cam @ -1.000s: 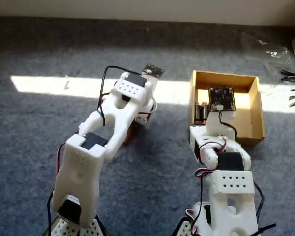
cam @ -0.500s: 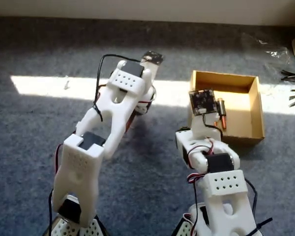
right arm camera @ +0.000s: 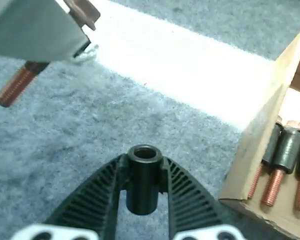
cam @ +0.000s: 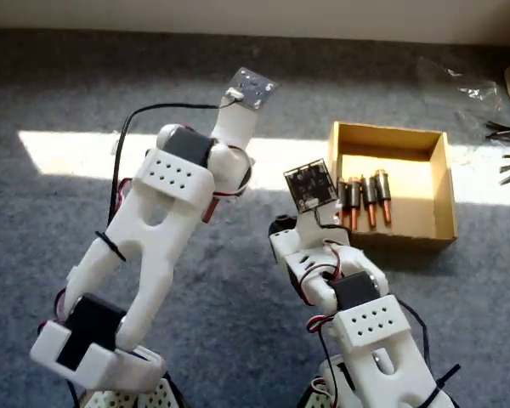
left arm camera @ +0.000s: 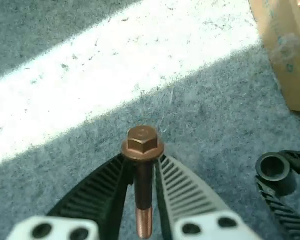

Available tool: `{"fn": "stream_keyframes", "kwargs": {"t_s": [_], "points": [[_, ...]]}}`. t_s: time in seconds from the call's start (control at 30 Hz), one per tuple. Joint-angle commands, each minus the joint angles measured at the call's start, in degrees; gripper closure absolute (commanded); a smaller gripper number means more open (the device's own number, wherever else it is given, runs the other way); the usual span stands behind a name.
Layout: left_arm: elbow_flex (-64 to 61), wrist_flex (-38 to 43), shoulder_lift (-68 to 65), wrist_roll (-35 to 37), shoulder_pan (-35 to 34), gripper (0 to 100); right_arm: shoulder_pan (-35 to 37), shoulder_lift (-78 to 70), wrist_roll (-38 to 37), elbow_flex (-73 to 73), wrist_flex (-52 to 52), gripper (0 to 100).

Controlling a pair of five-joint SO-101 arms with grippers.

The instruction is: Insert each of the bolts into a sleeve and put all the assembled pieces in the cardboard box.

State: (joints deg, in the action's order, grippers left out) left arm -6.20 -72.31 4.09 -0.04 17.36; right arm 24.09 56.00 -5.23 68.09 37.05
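Since a second ago my right arm (cam: 365, 319) has backed out of the cardboard box (cam: 388, 130) and swung over the carpet (cam: 238, 297) to the box's left. My left arm (cam: 149, 225) has lifted and turned its wrist upward.

Nearest on my left wrist feed, the left gripper (left arm camera: 143, 161) is pinching a copper bolt (left arm camera: 143, 146) by its shank just under the hex head. The threaded end points away from the camera. On my right wrist feed, the right gripper (right arm camera: 142, 167) is clamped on a black sleeve (right arm camera: 142, 172). The sleeve stands upright between the ribbed fingers with its open bore facing up.

The two loads are near each other but apart. From the left wrist I see the sleeve (left arm camera: 272, 167) off to one side, and from the right wrist I see the bolt's threaded tip (right arm camera: 17, 84) hanging over the carpet.

Beyond the grippers a sunlit strip (cam: 76, 149) crosses the grey carpet. The box sits partly in it, on the right arm's side. Four assembled pieces (cam: 363, 200) lie side by side inside, by its left wall, with the copper ends toward the arms.
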Motion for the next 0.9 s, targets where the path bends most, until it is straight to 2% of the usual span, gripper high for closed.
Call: {"fn": "stream_keyframes", "kwargs": {"t_s": [0.0,0.17,0.37,0.67,0.87], "points": [[-3.7,2.5,11.1,-0.4,-0.7,100,2.4,1.1,-0.5,-0.9,-1.5,99.4],[-8.4,2.5,22.4,-0.4,-0.9,100,8.1,1.1,-4.7,-1.1,-1.5,99.4],[-13.2,2.7,33.2,-0.4,-5.8,100,11.5,1.1,-4.8,-1.2,-1.6,99.4],[-24.7,11.0,45.6,-0.4,-7.7,100,13.0,1.9,-4.8,-1.3,-6.7,99.4],[-32.0,17.7,51.8,-0.4,-7.7,100,13.1,15.4,-4.8,0.0,-7.9,99.4]]}}
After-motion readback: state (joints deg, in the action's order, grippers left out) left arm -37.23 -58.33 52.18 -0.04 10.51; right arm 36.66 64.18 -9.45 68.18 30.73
